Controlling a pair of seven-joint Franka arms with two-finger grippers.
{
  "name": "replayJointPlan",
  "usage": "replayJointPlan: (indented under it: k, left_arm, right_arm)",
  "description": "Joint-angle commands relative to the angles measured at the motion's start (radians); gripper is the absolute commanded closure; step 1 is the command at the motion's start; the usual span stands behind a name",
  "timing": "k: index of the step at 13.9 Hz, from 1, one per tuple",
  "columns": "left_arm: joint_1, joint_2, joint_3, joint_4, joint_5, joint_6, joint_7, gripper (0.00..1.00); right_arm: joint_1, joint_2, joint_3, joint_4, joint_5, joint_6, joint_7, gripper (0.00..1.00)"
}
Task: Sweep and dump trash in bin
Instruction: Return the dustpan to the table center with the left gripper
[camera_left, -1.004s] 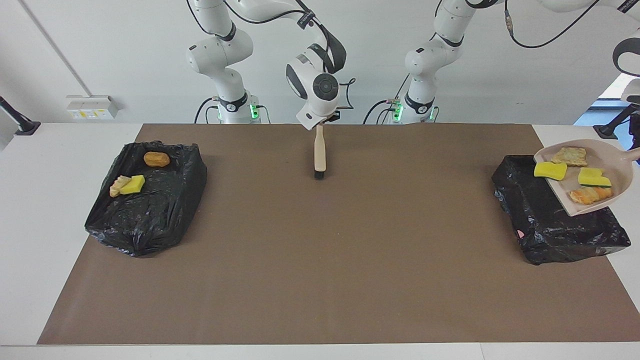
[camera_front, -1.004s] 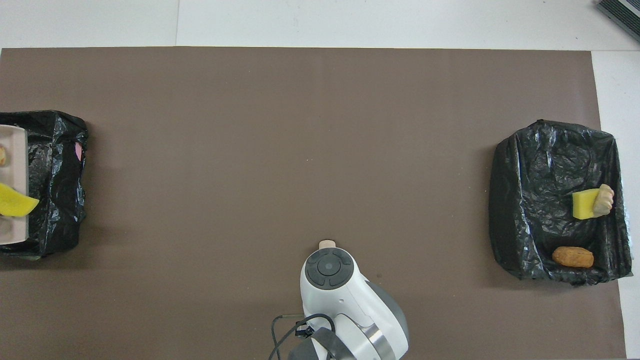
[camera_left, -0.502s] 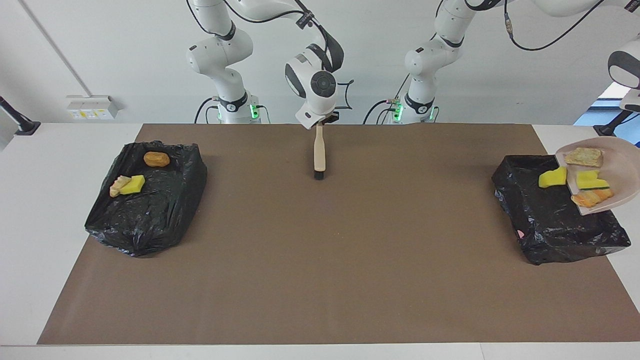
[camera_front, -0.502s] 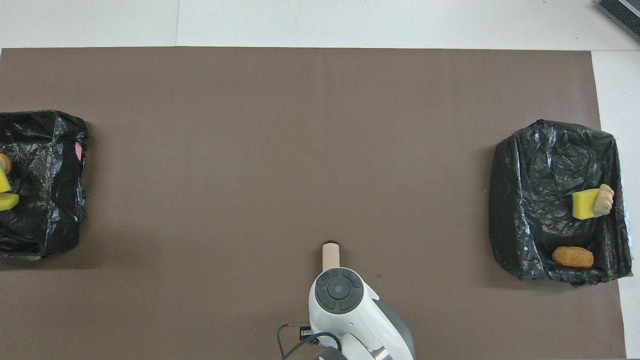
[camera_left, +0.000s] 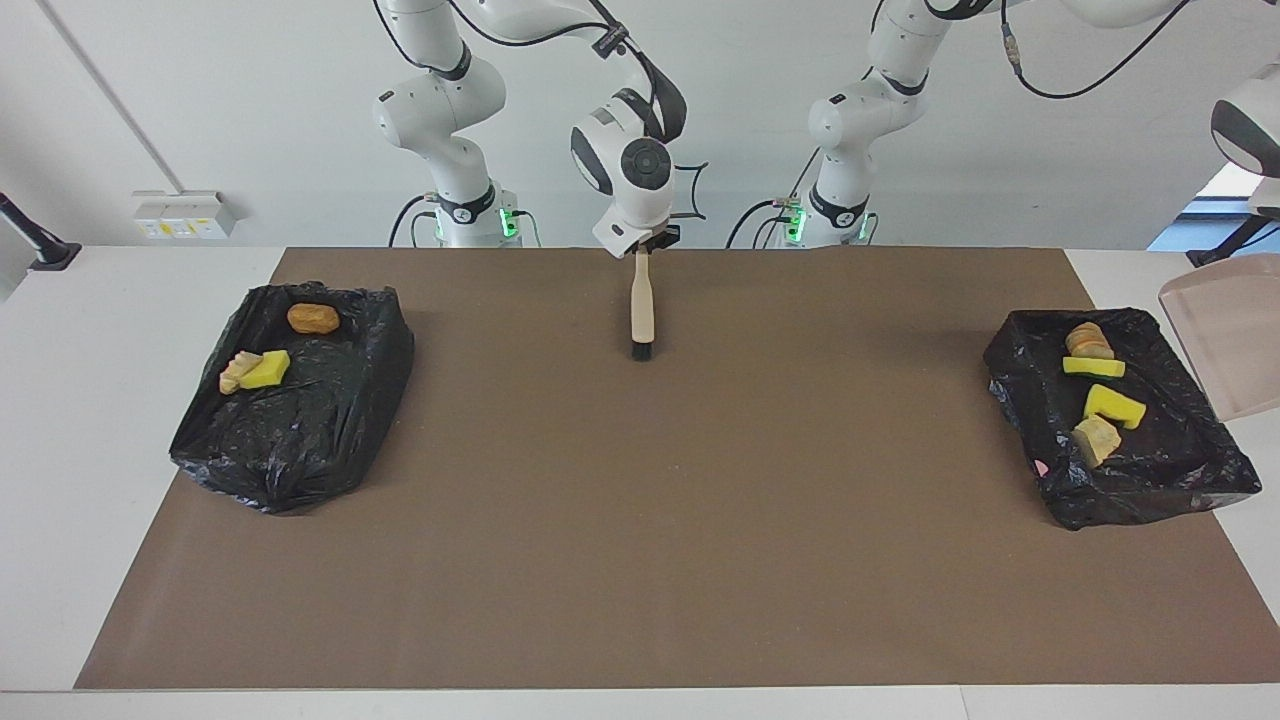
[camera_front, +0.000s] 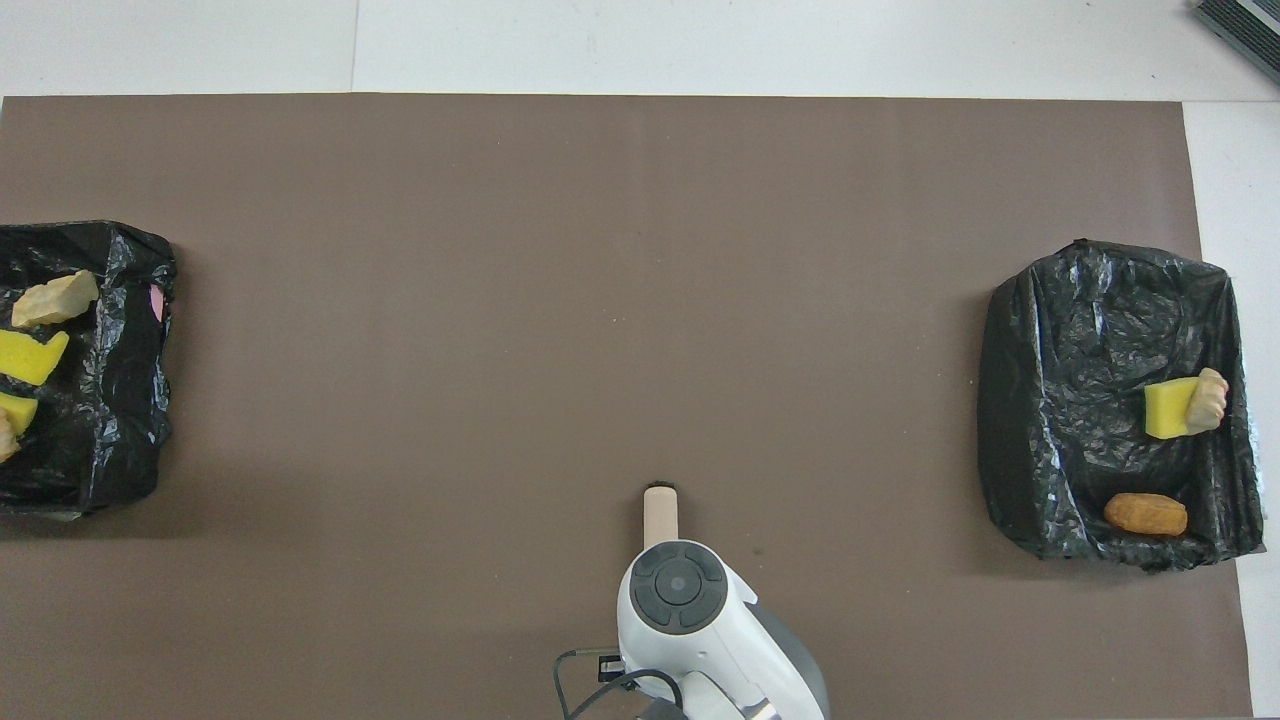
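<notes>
- The right tool is seen closed on the top of the brush handle. The brush slants low, almost flat, away from it, with the bristles at the desk.
- If that grip were slackened, the brush would only drop a little and lie flat, since it is already almost flat.
- The left tool is outside both views, so its state cannot be told. The dustpan, judged to be carried by it, is tilted and empty in the air beside the bin at the left arm's end.
- The trash is all binned. Four scraps lie in that bin, well away from the right tool toward the left arm's end. Three lie in the other bin, well away from it toward the right arm's end. None is seen loose on the desk.
- The loose black liner could be caught by the dustpan lip if the pan were lowered or swung inward, and the bin could be dragged or scraps flicked out.
- A sponge bit near the bin wall could be bounced out by such a knock, being light.
- The brush could be scraped along the desk if the right arm were moved without being lifted first.
</notes>
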Motion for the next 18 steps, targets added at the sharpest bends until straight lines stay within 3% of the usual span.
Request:
replayJointPlan:
  k: [1,7,11,18]
  left_arm:
    - [-0.021,-0.025,-0.005,0.021,-0.107,-0.05,-0.017,1.0]
    - [-0.22,-0.027,-0.015,-0.007,-0.355,-0.223,-0.304,1.0]
    - [-0.386,-0.008,-0.015,-0.073,-0.471,-0.234,-0.734,1.0]
    - [-0.699,0.137,-0.015,-0.062,-0.665,-0.158,-1.584,1.0]
  right_arm:
    - [-0.003,0.002,-0.001,0.006,0.0,0.025,-0.061,0.0]
    - [-0.072,0.037,-0.009,0.111,-0.09,0.026,-0.062,0.0]
    - [-0.214,0.028,-0.009,0.22,-0.226,0.014,-0.067,0.0]
    - [-0.464,0.019,-0.012,0.372,-0.391,-0.054,-0.193,0.0]
